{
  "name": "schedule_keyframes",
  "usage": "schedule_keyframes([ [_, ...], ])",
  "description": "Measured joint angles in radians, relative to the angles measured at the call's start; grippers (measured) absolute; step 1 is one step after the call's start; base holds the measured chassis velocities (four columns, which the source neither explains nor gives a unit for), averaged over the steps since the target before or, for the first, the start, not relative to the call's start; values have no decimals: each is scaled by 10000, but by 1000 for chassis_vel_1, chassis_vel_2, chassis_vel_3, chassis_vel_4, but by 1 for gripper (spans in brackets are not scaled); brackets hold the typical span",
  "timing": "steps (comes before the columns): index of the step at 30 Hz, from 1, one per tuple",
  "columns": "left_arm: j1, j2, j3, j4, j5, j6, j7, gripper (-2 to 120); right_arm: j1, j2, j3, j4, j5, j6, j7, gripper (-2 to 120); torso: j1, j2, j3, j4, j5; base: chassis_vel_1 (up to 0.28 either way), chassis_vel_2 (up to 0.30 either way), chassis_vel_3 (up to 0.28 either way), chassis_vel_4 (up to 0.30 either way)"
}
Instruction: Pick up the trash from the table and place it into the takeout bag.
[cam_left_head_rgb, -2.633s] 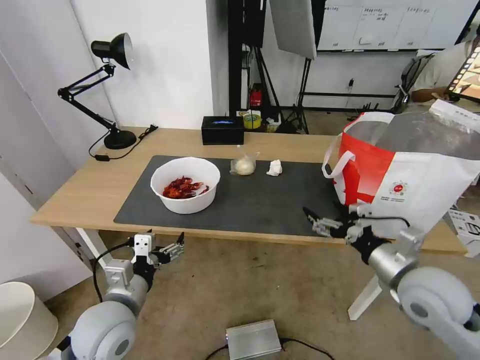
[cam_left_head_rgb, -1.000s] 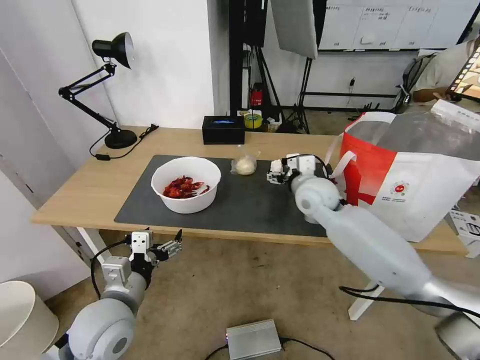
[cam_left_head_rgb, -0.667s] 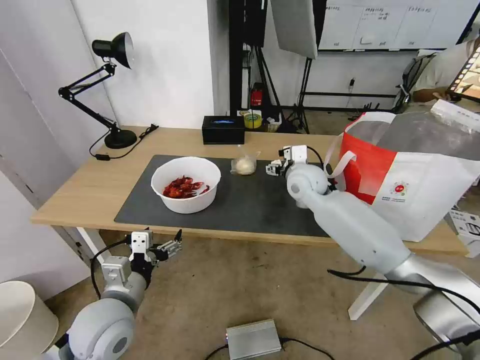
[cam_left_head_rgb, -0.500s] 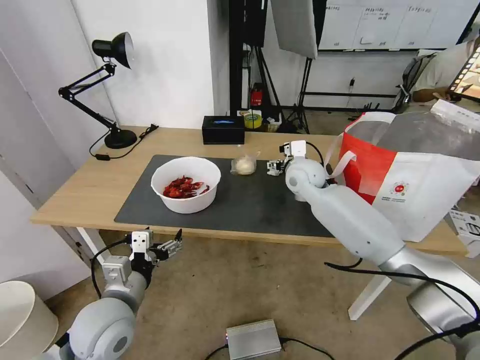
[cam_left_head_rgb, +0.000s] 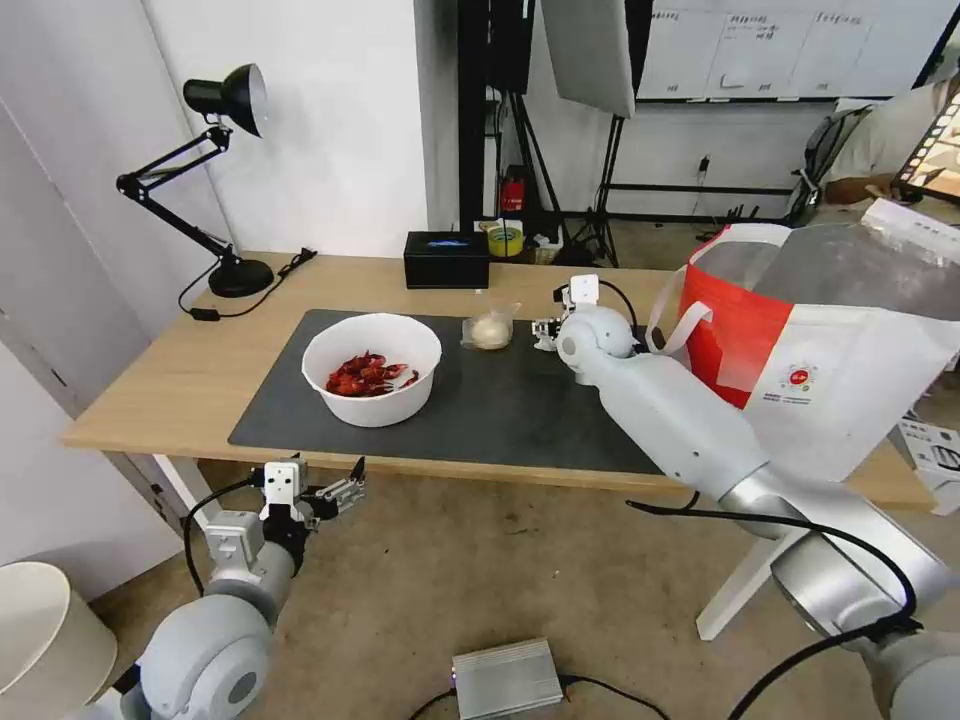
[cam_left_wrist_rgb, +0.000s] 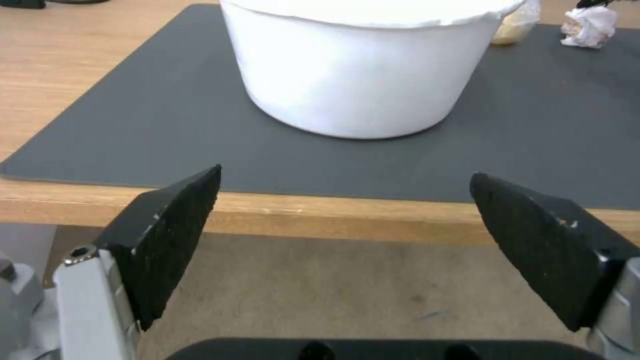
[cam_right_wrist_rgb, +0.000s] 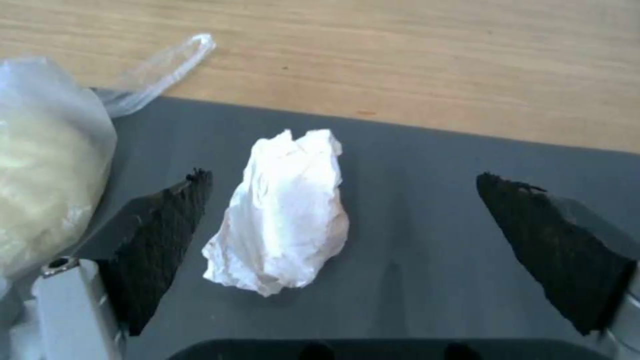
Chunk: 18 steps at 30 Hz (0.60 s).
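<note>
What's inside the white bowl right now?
The white bowl holds a pile of red crayfish shells on the dark mat. Whatever lies beneath the shells is covered, and the left wrist view catches just its outer wall.

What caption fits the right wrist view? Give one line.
Open right gripper straddling the crumpled white tissue on the dark grey mat.

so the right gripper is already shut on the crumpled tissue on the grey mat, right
Not quite: the right gripper is open, not shut. The right wrist view shows its jaws spread either side of the crumpled tissue, which lies on the grey mat.
</note>
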Motion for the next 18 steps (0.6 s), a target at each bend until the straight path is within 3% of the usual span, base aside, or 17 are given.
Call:
schedule_keyframes([
  [18, 37, -73, 11, -70, 48, -20, 0, 100, 171, 542, 148, -792, -147, -103, -148, 100, 0, 0, 0, 0, 0, 0, 0, 0, 0],
])
